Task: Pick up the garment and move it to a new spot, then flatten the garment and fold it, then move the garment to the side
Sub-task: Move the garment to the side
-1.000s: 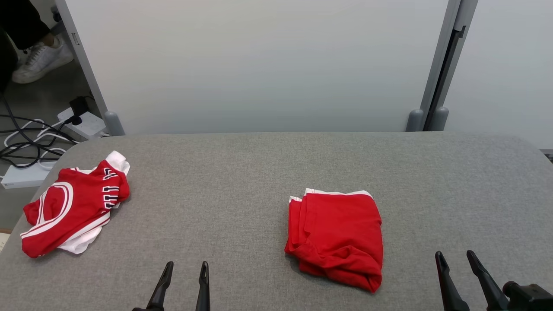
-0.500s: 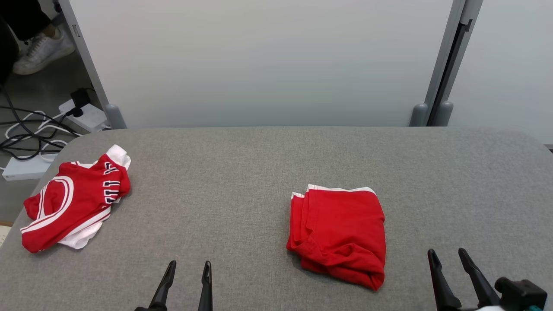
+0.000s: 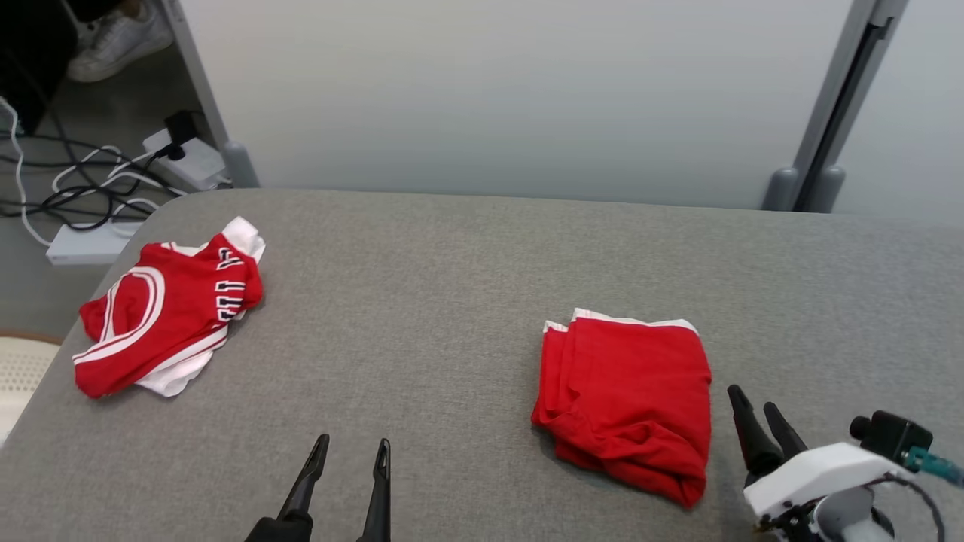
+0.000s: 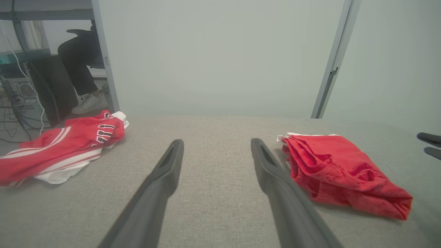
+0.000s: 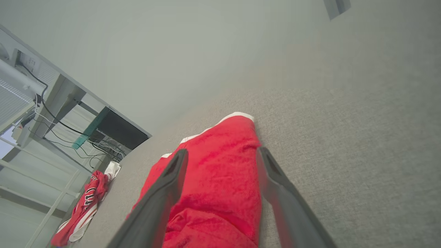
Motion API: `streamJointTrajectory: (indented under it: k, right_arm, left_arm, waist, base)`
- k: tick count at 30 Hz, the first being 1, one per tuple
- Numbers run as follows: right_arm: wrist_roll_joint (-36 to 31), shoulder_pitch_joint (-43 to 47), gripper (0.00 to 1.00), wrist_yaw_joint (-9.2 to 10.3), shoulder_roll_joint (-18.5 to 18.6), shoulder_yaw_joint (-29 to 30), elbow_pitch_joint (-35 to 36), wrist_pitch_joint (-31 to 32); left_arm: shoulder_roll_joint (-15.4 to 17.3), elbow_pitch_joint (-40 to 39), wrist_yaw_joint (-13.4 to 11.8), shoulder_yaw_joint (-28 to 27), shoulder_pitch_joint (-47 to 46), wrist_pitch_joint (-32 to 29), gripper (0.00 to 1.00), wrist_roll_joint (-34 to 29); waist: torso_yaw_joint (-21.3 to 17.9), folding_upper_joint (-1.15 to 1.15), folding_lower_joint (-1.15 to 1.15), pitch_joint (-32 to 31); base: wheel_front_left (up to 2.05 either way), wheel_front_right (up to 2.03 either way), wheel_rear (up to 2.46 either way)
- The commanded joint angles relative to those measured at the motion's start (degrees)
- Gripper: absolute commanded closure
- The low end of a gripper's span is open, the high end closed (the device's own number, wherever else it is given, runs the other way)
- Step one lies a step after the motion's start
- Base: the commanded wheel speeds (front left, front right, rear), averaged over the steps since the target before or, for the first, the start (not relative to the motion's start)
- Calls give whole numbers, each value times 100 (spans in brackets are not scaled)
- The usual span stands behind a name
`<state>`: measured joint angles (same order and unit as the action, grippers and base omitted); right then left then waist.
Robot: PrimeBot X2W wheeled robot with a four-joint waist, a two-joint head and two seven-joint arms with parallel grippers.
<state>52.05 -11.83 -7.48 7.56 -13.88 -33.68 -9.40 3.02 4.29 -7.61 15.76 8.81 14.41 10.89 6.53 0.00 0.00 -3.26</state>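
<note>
A folded plain red garment with white trim lies right of the grey table's middle; it also shows in the left wrist view and the right wrist view. A crumpled red jersey with white stripes and dark lettering lies near the left edge. My right gripper is open, tilted, just right of the folded garment's near corner, its fingers over bare table beside the cloth's right side. My left gripper is open and empty over bare table, between the two garments.
The table ends at a pale partition wall behind. Cables and power strips lie on the floor beyond the left corner. A person's white shoe and dark-trousered leg are back left. Bare cloth surface lies between the garments.
The head camera has shifted, sliding the whole scene rightward. My right gripper has moved in close to the folded garment's right side and turned. Both garments and the left gripper lie as before.
</note>
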Motion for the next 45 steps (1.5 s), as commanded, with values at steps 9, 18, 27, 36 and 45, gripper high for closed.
streamJointTrajectory:
  k: [9, 18, 27, 36, 45]
  right_arm:
    - [969, -1018, 0, -1, 511, -408, -1120, 1040]
    - [1644, -1521, 0, -1, 617, -511, -1814, 1885]
    - [2007, -1813, 0, -1, 498, -601, -1996, 1954]
    - [2092, -1757, 100, -1, 569, -1013, -1587, 1701]
    - [1876, -1816, 100, -1, 858, -1719, -1070, 1089]
  left_arm:
    - [-14, -110, 82, -10, -524, 59, 0, -104]
    - [-14, -80, 94, 174, -698, 59, 0, -104]
    - [-14, -78, 162, 270, -927, 59, 0, -85]
    - [-14, -36, 254, 346, -938, 59, 0, -53]
    - [-14, -59, 244, 366, -932, 59, 0, -59]
  waist:
    - [439, 0, 0, 269]
    - [645, 0, 0, 500]
    - [752, 0, 0, 694]
    - [707, 0, 0, 595]
    - [713, 0, 0, 478]
  base:
    - [0, 0, 0]
    - [0, 0, 0]
    - [0, 0, 0]
    - [0, 0, 0]
    - [0, 0, 0]
